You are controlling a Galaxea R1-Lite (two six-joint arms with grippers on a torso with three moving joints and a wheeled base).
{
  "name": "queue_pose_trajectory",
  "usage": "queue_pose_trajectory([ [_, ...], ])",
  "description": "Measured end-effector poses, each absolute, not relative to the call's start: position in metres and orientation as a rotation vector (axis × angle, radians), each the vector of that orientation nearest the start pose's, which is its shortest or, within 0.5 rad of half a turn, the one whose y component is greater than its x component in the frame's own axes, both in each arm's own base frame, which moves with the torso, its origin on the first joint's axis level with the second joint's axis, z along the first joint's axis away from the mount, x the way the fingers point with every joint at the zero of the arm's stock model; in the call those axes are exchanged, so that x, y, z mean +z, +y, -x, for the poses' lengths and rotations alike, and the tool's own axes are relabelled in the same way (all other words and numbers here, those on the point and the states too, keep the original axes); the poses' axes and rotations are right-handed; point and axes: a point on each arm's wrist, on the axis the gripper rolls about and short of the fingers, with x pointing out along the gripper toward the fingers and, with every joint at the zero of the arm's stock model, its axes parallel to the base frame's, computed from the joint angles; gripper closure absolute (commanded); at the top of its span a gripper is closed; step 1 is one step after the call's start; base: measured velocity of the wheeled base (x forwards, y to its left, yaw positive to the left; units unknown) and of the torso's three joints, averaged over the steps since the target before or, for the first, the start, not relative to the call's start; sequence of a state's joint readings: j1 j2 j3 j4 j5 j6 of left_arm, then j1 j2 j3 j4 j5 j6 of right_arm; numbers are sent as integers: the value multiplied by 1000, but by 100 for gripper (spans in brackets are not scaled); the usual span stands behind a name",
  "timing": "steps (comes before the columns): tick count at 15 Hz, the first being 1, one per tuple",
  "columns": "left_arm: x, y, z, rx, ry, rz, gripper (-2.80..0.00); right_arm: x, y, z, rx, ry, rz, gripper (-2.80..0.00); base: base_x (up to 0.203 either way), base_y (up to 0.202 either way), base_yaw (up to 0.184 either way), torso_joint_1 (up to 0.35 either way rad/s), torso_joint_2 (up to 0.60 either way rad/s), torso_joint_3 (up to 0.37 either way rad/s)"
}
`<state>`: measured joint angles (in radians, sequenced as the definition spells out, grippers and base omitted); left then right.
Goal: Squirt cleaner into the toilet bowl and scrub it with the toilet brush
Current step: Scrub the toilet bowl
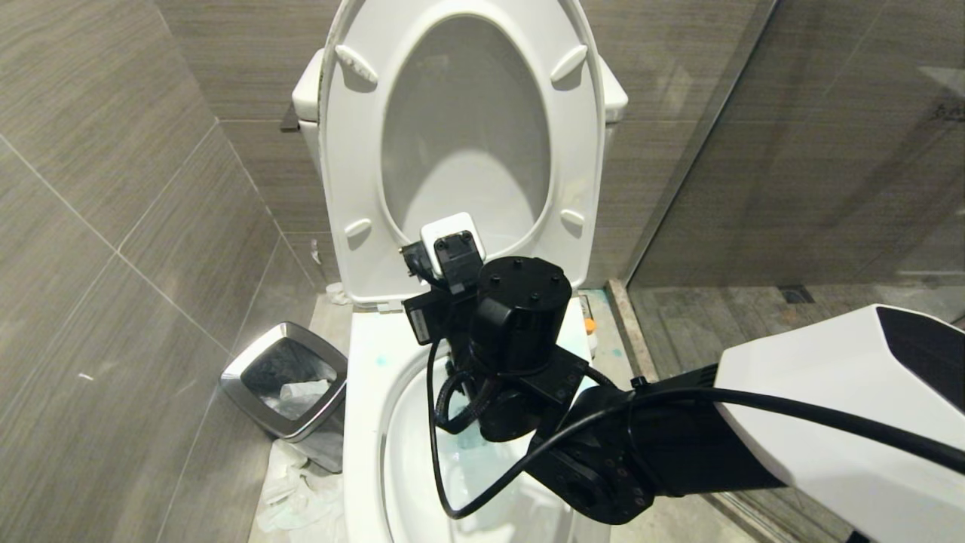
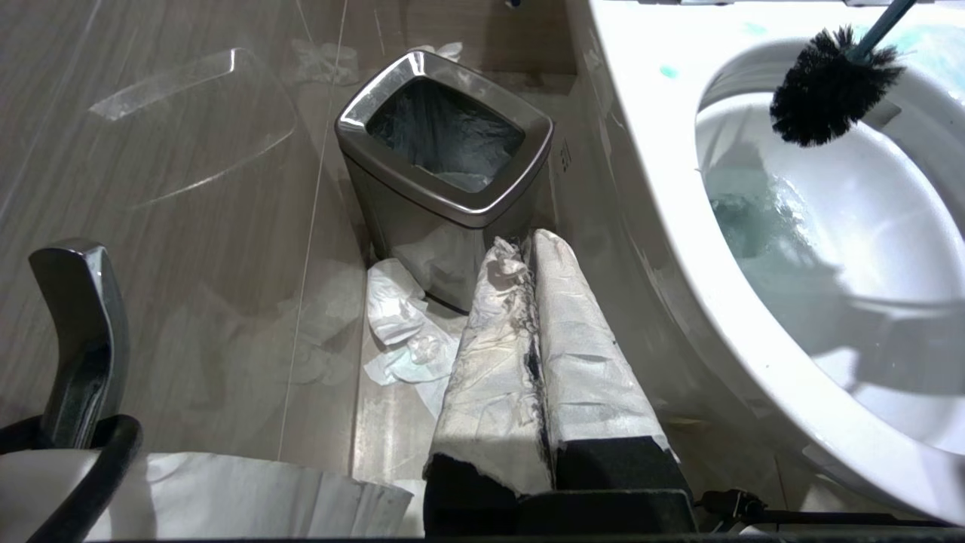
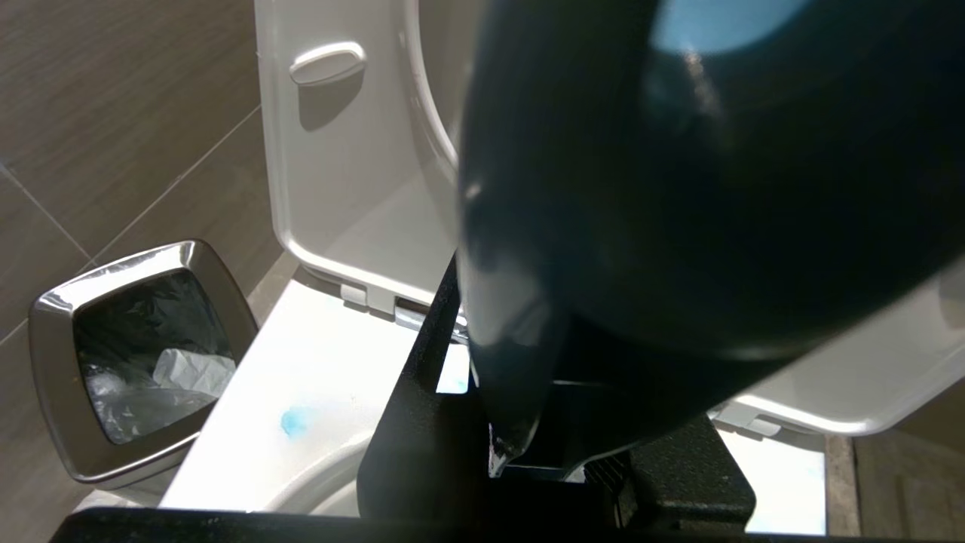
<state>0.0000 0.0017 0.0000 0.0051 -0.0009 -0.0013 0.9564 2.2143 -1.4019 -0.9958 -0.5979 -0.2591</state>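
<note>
A steel waste bin (image 1: 285, 381) is sitting on the floor left of the toilet bowl (image 1: 362, 422), whose white glossy rim is carrying a pale blue dab of cleaner (image 3: 296, 420), with tinted water inside. Above the basin, the toilet brush (image 2: 829, 87) is hanging, dark bristly head on a slim teal handle, pinched by the right gripper (image 3: 513, 445). The left gripper (image 2: 528, 302), paper-wrapped, is lying pressed together beside the bowl.

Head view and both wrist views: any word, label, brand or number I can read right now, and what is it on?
None can be read.
The toilet bowl, raised seat, steel waste bin and toilet brush show no lettering.
A small dark mark on the bowl's outer side near the bin is too small to read.
</note>
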Motion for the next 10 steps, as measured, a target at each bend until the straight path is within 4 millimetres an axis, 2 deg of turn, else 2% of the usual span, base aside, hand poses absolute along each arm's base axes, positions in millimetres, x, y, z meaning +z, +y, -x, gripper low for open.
queue_pose_trajectory([
  [6, 75, 0, 23, 0, 6, 2, 0, 156, 367, -276, 343, -121, 127, 0, 0, 0, 0, 0, 0, 0],
  [10, 75, 0, 23, 0, 7, 2, 0, 151, 369, -276, 346, -112, 136, 0, 0, 0, 0, 0, 0, 0],
])
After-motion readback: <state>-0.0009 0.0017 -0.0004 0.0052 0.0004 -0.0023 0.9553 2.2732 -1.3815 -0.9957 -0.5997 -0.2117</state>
